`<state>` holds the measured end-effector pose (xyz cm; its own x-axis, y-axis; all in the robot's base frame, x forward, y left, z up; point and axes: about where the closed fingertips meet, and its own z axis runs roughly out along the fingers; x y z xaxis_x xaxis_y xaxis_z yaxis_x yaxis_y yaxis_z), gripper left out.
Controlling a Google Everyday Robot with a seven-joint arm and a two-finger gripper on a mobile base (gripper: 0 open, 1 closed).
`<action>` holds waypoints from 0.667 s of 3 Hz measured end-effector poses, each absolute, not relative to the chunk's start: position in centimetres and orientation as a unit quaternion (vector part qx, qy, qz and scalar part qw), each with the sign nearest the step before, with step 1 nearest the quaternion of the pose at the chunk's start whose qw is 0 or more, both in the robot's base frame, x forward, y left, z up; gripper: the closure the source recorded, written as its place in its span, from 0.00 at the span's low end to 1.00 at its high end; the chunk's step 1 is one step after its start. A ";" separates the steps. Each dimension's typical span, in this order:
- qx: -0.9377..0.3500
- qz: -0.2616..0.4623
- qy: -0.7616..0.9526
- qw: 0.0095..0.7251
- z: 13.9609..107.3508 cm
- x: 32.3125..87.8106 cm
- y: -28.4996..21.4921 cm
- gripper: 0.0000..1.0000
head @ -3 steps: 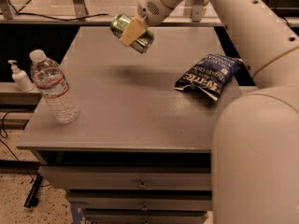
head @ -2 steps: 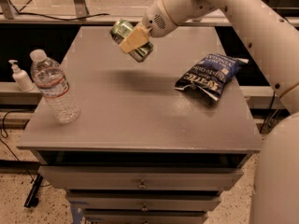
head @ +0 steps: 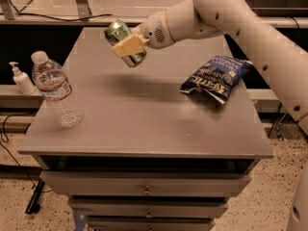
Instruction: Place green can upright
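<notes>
The green can [head: 119,34] is held tilted in the air above the back left part of the grey table [head: 144,119]. My gripper [head: 128,45] comes in from the right on the white arm and is shut on the can, with a pale finger [head: 129,44] across its side. The can's silver end points up and to the left. It hangs well above the tabletop, apart from everything else.
A clear water bottle [head: 55,90] with a red-striped label stands upright near the table's left edge. A dark blue chip bag [head: 216,77] lies at the right. A white pump bottle [head: 20,79] stands on a ledge left of the table. Drawers sit below the tabletop.
The arm has swung down and to the left, carrying the can a little lower and leftward over the table. The bottle and chip bag have not moved.
</notes>
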<state>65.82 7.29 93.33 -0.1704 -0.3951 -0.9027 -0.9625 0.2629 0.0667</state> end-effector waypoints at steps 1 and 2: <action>-0.500 0.353 0.674 0.414 92.9 64.9 7.1 1.00; -0.492 0.361 0.638 0.470 92.4 65.3 7.8 1.00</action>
<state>65.33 7.84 92.38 -0.0746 -0.2878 -0.9548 -0.9669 0.2552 -0.0014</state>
